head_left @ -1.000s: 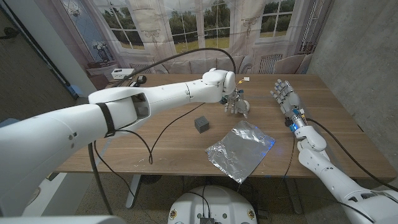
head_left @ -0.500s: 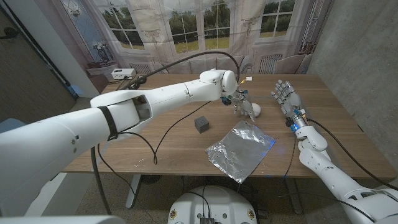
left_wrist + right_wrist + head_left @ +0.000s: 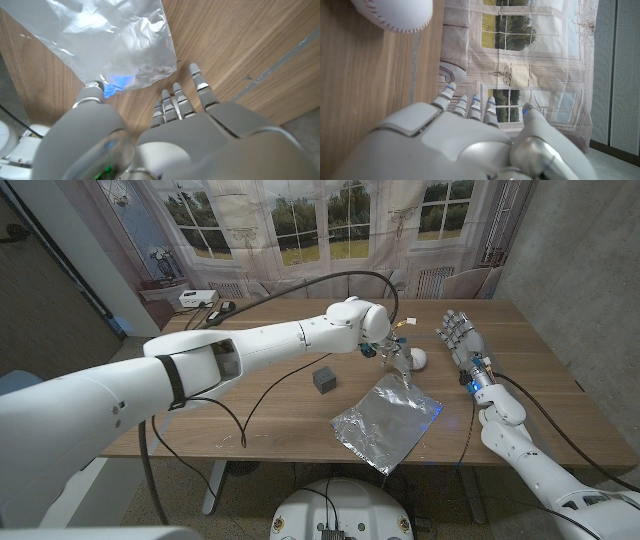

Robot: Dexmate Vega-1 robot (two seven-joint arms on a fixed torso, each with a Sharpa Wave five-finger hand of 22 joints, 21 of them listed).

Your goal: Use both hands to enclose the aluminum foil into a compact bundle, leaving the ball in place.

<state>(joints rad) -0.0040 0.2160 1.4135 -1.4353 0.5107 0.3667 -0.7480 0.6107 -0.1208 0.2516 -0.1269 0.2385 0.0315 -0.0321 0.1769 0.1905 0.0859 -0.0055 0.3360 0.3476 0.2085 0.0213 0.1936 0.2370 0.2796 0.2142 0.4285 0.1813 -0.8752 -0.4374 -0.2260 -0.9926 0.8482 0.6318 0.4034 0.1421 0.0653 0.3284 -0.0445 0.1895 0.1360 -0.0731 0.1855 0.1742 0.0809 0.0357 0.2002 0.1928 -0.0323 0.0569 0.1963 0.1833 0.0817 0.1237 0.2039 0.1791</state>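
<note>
A crumpled sheet of aluminum foil (image 3: pixel 388 420) lies near the table's front edge, and it is also in the left wrist view (image 3: pixel 110 40). A white baseball (image 3: pixel 418 359) with red stitching sits on the wood just beyond the foil's far corner; the right wrist view has the baseball (image 3: pixel 395 12) too. My left hand (image 3: pixel 393 356) hovers at the foil's far edge, right beside the ball, fingers (image 3: pixel 176 102) extended and holding nothing. My right hand (image 3: pixel 460 335) stands upright to the right of the ball, fingers spread, empty.
A small grey cube (image 3: pixel 324 379) sits left of the foil. Black cables (image 3: pixel 262 385) trail across the table's left half. A white box (image 3: pixel 199 298) lies at the far left corner. The table's right edge (image 3: pixel 560 365) is close to my right arm.
My left hand has shifted right and nearer to the foil's far edge. The baseball, hidden at the hand a second ago, now lies free just right of it.
</note>
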